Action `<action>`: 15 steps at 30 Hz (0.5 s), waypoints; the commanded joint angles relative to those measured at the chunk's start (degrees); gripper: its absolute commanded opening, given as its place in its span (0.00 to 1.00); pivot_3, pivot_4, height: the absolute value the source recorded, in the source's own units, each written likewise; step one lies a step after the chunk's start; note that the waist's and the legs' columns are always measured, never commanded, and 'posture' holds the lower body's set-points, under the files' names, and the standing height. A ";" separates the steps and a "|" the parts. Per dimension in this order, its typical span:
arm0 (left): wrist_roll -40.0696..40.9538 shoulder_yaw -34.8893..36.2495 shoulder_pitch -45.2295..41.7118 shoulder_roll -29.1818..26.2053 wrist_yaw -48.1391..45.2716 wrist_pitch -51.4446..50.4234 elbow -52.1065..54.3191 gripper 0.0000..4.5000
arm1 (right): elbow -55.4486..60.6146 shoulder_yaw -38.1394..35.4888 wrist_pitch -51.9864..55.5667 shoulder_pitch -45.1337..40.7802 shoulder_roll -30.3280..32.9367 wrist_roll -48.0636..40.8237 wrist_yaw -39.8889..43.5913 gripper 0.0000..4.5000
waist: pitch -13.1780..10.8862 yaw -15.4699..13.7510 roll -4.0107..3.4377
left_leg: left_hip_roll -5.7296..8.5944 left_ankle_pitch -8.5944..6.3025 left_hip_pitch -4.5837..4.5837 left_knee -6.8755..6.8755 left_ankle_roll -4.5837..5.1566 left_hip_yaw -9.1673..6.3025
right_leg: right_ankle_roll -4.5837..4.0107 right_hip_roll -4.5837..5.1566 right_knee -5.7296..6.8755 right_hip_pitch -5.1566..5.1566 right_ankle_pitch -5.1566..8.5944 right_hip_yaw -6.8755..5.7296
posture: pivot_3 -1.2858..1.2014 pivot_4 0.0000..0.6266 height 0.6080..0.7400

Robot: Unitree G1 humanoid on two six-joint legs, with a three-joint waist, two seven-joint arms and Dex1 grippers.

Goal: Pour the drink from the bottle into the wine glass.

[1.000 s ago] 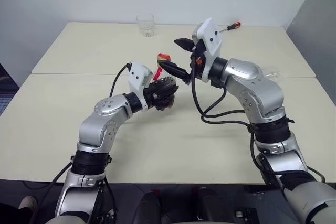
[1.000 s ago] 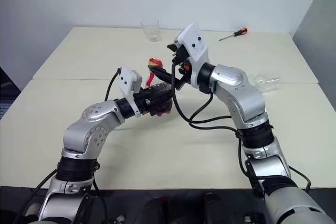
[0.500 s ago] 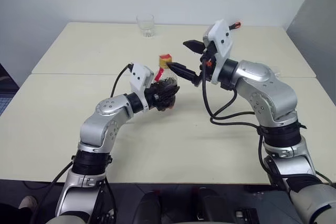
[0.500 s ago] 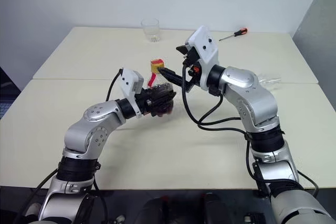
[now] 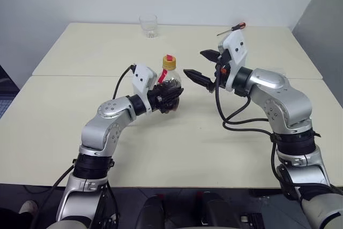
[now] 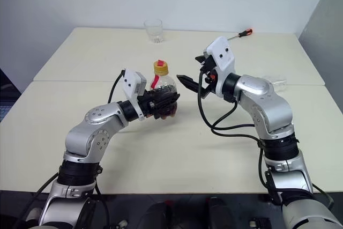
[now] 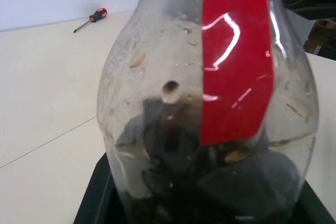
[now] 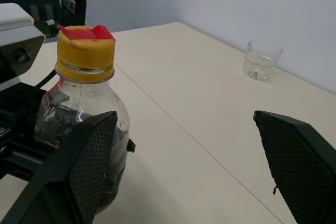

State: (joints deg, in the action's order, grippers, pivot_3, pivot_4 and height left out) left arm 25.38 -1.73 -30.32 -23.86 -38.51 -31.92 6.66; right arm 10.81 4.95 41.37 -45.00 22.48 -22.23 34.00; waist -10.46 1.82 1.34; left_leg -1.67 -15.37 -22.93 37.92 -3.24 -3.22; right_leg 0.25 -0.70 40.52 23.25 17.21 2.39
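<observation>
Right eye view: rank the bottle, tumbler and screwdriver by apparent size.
1. Bottle, largest, though it is nearest the camera.
2. Tumbler.
3. Screwdriver: slimmest. These two lie farther back, so real sizes are unsure.

Left tool (image 5: 170,94) clamped, arm bent inward — right tool (image 5: 202,66) spread wide, level.

Clear glossy plastic bottle (image 6: 162,90) with shiny red label strip (image 7: 236,56); matt cream surface (image 5: 177,143); clear glass tumbler (image 5: 149,26).

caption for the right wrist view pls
Open right end effector facing the capped bottle, tumbler on the table behind.
</observation>
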 commanded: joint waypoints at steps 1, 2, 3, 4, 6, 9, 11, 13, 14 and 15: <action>0.44 1.51 -0.59 -0.41 -0.71 1.92 2.92 0.44 | 4.34 -1.31 0.86 0.98 0.14 -2.48 1.11 0.99 | 0.00 -0.01 0.00 | 0.00 0.00 0.00 0.00 0.00 0.00 | 0.00 0.00 -0.01 0.00 0.00 -0.01 | 0.52 0.24 1.00; 0.39 1.45 -0.61 -0.41 -0.78 1.96 2.87 0.44 | 5.17 -1.06 1.09 1.07 -0.26 -3.15 1.36 0.99 | 0.00 0.01 0.00 | 0.00 0.00 -0.01 -0.01 0.00 0.00 | 0.00 0.00 -0.02 0.00 0.00 0.00 | 0.52 0.24 1.00; 0.34 1.45 -0.62 -0.43 -0.90 2.05 2.74 0.44 | 5.65 -0.85 1.21 1.06 -0.61 -3.58 1.47 0.99 | 0.00 0.06 0.00 | 0.00 0.00 0.00 -0.01 0.00 0.02 | 0.00 0.00 -0.02 0.00 0.00 0.01 | 0.52 0.24 1.00; 0.27 1.46 -0.64 -0.43 -1.00 2.12 2.61 0.44 | 6.06 -0.71 1.42 1.00 -0.96 -3.95 1.52 0.99 | 0.00 0.07 0.00 | 0.00 0.00 0.00 0.00 0.00 0.03 | 0.00 0.00 -0.01 0.00 0.00 0.03 | 0.52 0.24 1.00; 0.13 1.47 -0.70 -0.38 -1.13 2.25 2.39 0.44 | 6.60 -0.60 2.10 0.58 -2.16 -5.06 1.32 0.99 | 0.00 0.06 0.00 | 0.00 0.00 0.01 0.00 0.00 0.00 | 0.00 0.00 0.00 0.00 0.00 0.00 | 0.52 0.24 1.00; 0.02 1.45 -0.85 -0.31 -1.28 2.39 2.09 0.44 | 6.31 -0.14 1.95 0.03 -3.11 -4.84 0.70 0.99 | 0.00 0.03 0.00 | 0.00 0.00 0.01 0.00 0.00 -0.01 | 0.00 -0.02 0.01 0.00 0.00 -0.02 | 0.52 0.24 1.00; -0.09 1.35 -1.06 -0.15 -1.24 2.56 1.78 0.44 | 5.03 0.23 1.13 -1.03 -4.38 -4.22 -0.03 0.99 | 0.00 0.02 0.00 | 0.00 0.00 0.01 0.00 0.00 -0.01 | 0.00 -0.02 0.01 0.00 0.00 -0.02 | 0.52 0.24 1.00; -0.19 1.24 -1.18 0.08 -1.04 2.77 1.56 0.44 | 3.77 0.57 0.25 -1.98 -5.58 -3.68 -0.51 0.99 | 0.00 0.10 0.00 | 0.01 0.00 0.01 0.01 0.00 0.03 | 0.00 -0.02 0.01 0.00 0.00 0.02 | 0.52 0.24 1.00; -0.20 1.14 -1.12 0.18 -0.94 2.85 1.63 0.44 | 3.13 0.75 -0.26 -2.30 -6.11 -3.30 -0.65 0.99 | 0.00 0.09 0.00 | 0.00 0.00 0.02 0.01 0.00 0.04 | 0.00 -0.02 0.01 0.00 0.00 0.03 | 0.52 0.24 1.00; -0.19 1.06 -1.01 0.23 -0.87 2.88 1.78 0.44 | 2.64 0.86 -0.64 -2.49 -6.45 -3.03 -0.70 0.99 | 0.00 0.04 0.00 | 0.00 0.00 0.02 0.01 0.00 0.02 | 0.00 -0.02 0.01 0.00 0.00 0.01 | 0.52 0.24 1.00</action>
State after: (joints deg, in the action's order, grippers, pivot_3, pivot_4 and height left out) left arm 25.30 -1.80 -30.33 -23.72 -39.41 -30.72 6.54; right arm 12.85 5.91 42.62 -46.03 16.33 -25.79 33.62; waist -10.46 1.86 1.34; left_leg -1.68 -15.37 -22.92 37.93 -3.24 -3.23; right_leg 0.25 -0.72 40.52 23.25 17.21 2.38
